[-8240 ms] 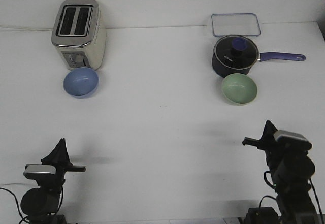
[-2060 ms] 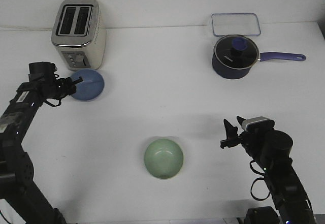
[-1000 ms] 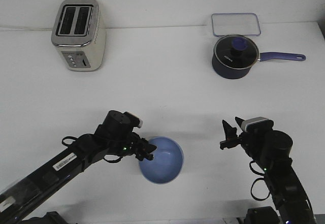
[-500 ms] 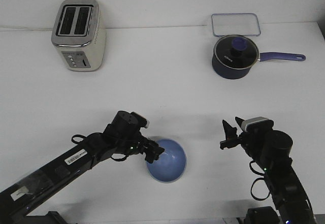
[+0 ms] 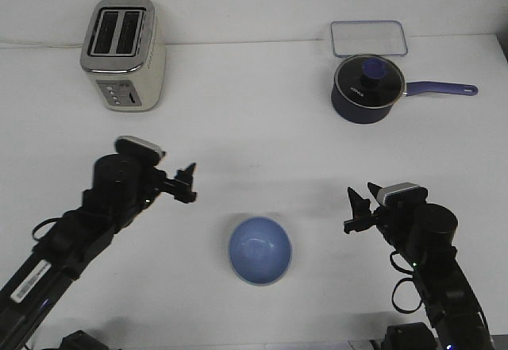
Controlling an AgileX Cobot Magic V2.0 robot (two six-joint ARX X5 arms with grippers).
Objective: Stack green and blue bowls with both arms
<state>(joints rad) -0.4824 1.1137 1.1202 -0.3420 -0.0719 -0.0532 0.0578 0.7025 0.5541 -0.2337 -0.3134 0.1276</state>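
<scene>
The light blue bowl [image 5: 260, 250] sits on the white table near the front middle. The green bowl is hidden; none of it shows around the blue bowl. My left gripper [image 5: 188, 182] is open and empty, up and to the left of the blue bowl, clear of it. My right gripper [image 5: 361, 208] is open and empty, to the right of the blue bowl, a short way off.
A silver toaster [image 5: 123, 52] stands at the back left. A dark navy lidded saucepan [image 5: 367, 88] with a long handle stands at the back right, with a clear rectangular container [image 5: 369, 38] behind it.
My left gripper let go of the blue bowl and drew back up and to the left. The blue bowl stays where the green bowl stood earlier. The right arm has not moved.
</scene>
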